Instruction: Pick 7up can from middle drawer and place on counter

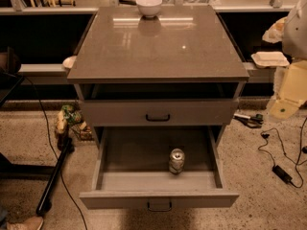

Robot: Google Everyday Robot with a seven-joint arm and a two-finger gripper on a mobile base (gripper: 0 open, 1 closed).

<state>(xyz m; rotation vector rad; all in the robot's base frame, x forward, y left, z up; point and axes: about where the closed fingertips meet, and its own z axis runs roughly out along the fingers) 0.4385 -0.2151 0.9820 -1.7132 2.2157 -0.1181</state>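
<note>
The 7up can [176, 161] stands upright on the floor of the pulled-out middle drawer [144, 181], right of centre and near its front panel. The counter [158, 42] is the glossy grey-brown slab on top of the cabinet. My gripper [283, 104] is at the right edge of the view, pale and cream coloured. It hangs beside the cabinet's right side above the height of the counter, well away from the can and holding nothing I can see.
A white bowl [149, 5] sits at the counter's far edge. The upper drawer [158, 113] is closed. Cables and a black power brick [283, 174] lie on the floor at right. A black pole [55, 176] and small items [72, 119] are at left.
</note>
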